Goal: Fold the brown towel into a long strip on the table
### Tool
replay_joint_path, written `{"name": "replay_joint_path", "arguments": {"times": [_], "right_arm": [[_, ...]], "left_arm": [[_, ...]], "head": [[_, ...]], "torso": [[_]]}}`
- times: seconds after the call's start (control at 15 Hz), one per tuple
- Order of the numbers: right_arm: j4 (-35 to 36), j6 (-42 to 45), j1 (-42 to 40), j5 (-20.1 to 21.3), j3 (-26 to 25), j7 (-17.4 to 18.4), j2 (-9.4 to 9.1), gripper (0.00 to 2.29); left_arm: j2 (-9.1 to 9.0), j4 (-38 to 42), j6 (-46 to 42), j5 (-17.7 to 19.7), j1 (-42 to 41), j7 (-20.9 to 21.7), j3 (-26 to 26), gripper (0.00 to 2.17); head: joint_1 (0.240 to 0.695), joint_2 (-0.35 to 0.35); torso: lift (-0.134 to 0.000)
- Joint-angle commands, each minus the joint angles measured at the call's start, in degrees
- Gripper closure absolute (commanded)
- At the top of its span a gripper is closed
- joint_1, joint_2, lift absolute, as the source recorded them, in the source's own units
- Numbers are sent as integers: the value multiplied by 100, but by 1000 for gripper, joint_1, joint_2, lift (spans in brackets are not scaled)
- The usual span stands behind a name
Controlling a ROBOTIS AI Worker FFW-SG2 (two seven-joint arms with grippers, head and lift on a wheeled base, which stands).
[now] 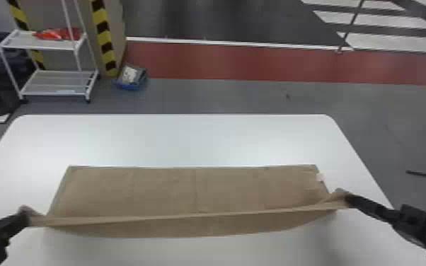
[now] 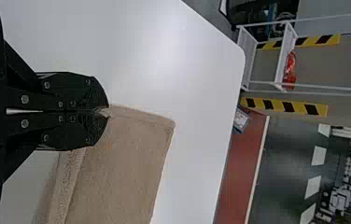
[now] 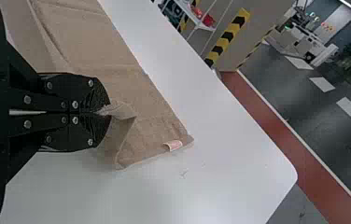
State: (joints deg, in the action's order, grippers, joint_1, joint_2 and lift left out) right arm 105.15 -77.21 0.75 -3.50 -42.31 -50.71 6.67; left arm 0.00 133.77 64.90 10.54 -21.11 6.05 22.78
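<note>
Head view: white table (image 1: pixel 173 141) with rounded far corners; beyond it, grey floor (image 1: pixel 251 99), a red floor band (image 1: pixel 244 60), and at far left a white shelf cart (image 1: pixel 53 72) bearing a red item (image 1: pixel 58 34). Brown towel (image 1: pixel 166 191) lies crosswise on the table, its near edge raised between left gripper (image 1: pixel 25 214) and right gripper (image 1: pixel 347 198). Wrist views: each gripper's fingers are pressed together, pinching towel cloth at opposite ends, most of the towel extending between them.

Head view high, facing forward-down; wrist views close, turned sideways; all share table (image 1: pixel 187 141).
</note>
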Motion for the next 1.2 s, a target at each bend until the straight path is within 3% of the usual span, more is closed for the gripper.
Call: {"name": "replay_joint_path", "arguments": {"times": [0.0, 0.27, 0.6, 0.8, 0.87, 0.93, 1.0, 1.07, 1.13], "right_arm": [[-654, 43, 522, 103, 417, 106, 186, 1669], [-1384, 96, 1129, 130, 716, 404, 221, 1669], [-1937, 377, 1718, 165, 856, 765, 256, 1669], [-2807, 1080, 2017, 174, 1120, 1055, 423, 1669], [-3080, 1449, 2061, 191, 1278, 1143, 449, 1666], [-3256, 1766, 2061, 200, 1463, 1274, 467, 1524], [-3458, 2152, 2096, 191, 1603, 1371, 458, 805], [-3669, 2469, 2175, 191, 1665, 1380, 440, 63], [-3932, 2926, 2280, 147, 1665, 1424, 423, -1]], "left_arm": [[-15, -756, 169, -386, 731, -25, -28, 1389], [-15, -1389, 133, -430, 1338, -148, -28, 1389], [-15, -1933, -605, -430, 1962, -227, -81, 1389], [-15, -2944, -622, -597, 2656, -456, -459, 1379], [-15, -3340, -728, -693, 2867, -544, -591, 1129], [-15, -3841, -798, -834, 3122, -544, -714, 464], [-15, -4333, -886, -992, 3386, -570, -802, -1], [-15, -4720, -1273, -1089, 3526, -605, -881, -1], [-15, -5089, -2081, -1107, 3597, -711, -951, -1]], "head": [[695, -79], [695, -11], [695, 8], [695, 2], [695, -5], [695, -14], [695, -24], [695, -38], [695, -40]], "torso": [[-57], [-57], [-57], [-57], [-57], [-57], [-57], [-57], [-57]]}}
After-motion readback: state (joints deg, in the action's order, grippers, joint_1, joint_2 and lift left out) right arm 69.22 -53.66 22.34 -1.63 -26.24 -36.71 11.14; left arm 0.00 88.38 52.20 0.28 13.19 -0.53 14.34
